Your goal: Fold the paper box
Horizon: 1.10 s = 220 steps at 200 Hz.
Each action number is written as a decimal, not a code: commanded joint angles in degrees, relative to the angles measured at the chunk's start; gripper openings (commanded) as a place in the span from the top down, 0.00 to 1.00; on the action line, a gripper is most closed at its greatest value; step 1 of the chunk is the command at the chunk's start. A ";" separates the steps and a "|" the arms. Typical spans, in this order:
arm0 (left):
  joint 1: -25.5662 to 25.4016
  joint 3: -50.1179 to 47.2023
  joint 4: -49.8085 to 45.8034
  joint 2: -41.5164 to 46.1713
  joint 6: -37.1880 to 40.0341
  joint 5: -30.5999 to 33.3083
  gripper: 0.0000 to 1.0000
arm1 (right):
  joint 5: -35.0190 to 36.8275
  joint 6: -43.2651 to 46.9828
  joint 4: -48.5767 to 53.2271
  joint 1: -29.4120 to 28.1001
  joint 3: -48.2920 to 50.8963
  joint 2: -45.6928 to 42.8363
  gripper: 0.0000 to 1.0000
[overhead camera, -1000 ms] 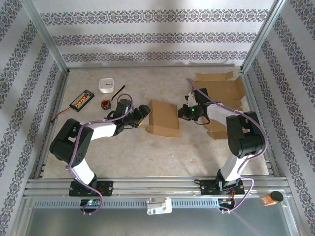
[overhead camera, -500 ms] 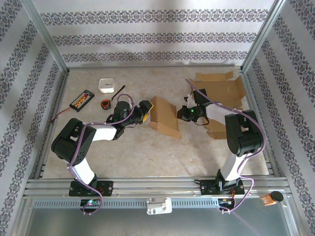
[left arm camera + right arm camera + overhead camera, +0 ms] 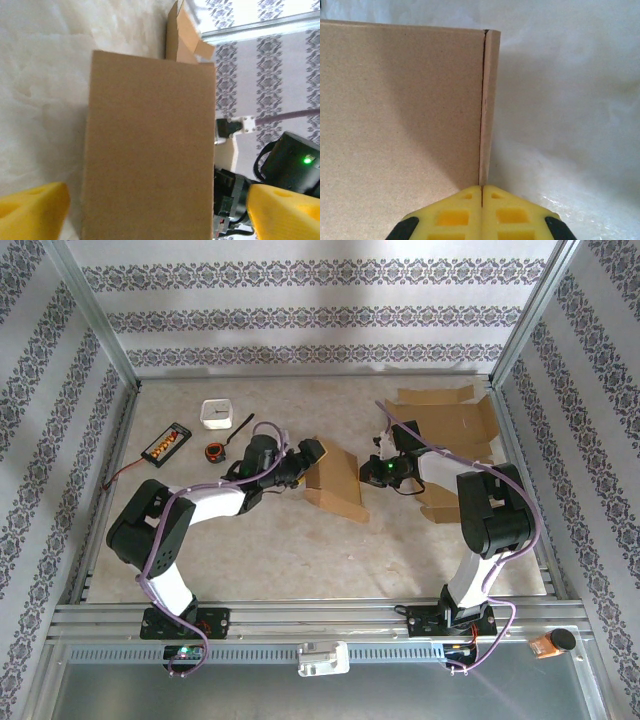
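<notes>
I have the paper box (image 3: 335, 480) in the middle of the table (image 3: 300, 550), between the two arms. From above it looks tilted rather than lying flat (how steeply I can't judge from this angle).

The left gripper (image 3: 306, 460) is at the box's far left corner. On its wrist camera I see the yellow fingers (image 3: 31, 210) spread wide, one on each side of a broad brown panel. A strip of table shows between the left finger and the card, and there is a gap on the other side too, so I read neither finger as touching. A small flap (image 3: 186, 35) sticks out at the end of the box away from that gripper.

The right gripper (image 3: 368, 472) is at the box's right side. On its own camera the yellow pads (image 3: 455, 217) are pressed together. Their tips sit right against the box's upright edge, in line with the thin seam that runs along it. I cannot tell whether a layer of card is nipped between them.

At the far right, flat cardboard sheets (image 3: 450, 425) lie behind the right arm. At the far left, well apart from the box, I see a white tub (image 3: 217, 414), a black tray with orange pieces (image 3: 166, 443) and a small orange-and-black roll (image 3: 215, 451).
</notes>
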State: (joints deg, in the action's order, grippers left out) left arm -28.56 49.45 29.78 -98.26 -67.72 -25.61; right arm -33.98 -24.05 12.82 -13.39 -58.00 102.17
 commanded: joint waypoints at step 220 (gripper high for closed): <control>6.58 -3.50 -26.06 14.06 -23.60 8.99 0.67 | 40.09 67.87 -43.49 -33.68 17.86 -16.97 0.02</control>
State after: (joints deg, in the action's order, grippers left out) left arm -22.74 47.05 4.47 -83.88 -86.74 -16.25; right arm -4.84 37.32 -20.08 -47.11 -37.39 81.01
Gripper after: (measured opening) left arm 0.511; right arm 0.979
